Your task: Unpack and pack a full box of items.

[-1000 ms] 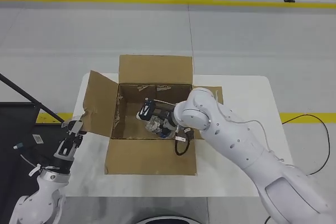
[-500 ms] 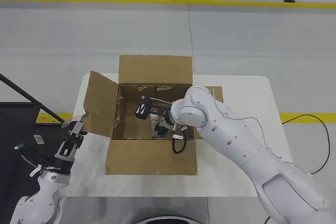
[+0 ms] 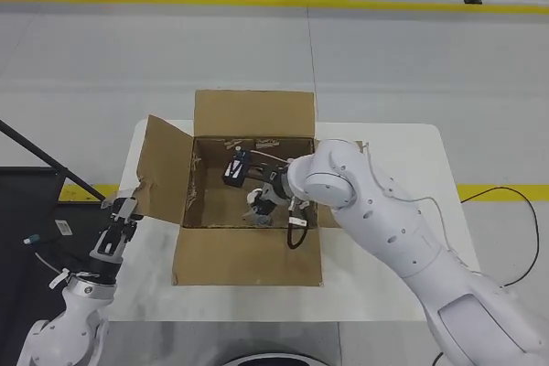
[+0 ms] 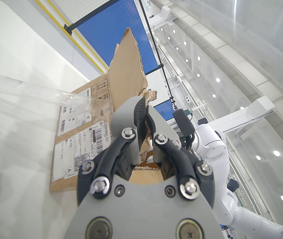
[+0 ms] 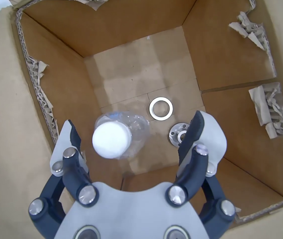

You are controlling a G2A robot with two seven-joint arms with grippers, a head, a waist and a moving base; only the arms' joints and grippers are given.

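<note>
Now frees the bottle [image 5: 110,140], right gripper [image 5: 134,121] spread wide either side of it, leaving it upright on the box [image 5: 64,75] floor just left of the top view's centre, apparently packed, with left gripper [image 4: 145,110] clamped on the flap [image 4: 127,75].

Brown cardboard box [image 3: 247,261], clear bottle [image 5: 137,127] with white cap [image 5: 110,140], silver ring [image 5: 151,108], white table [image 3: 393,156]

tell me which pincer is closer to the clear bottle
Right. The right pincer hangs open just above the bottle inside the box; the left pincer is outside, shut on a side flap.
</note>
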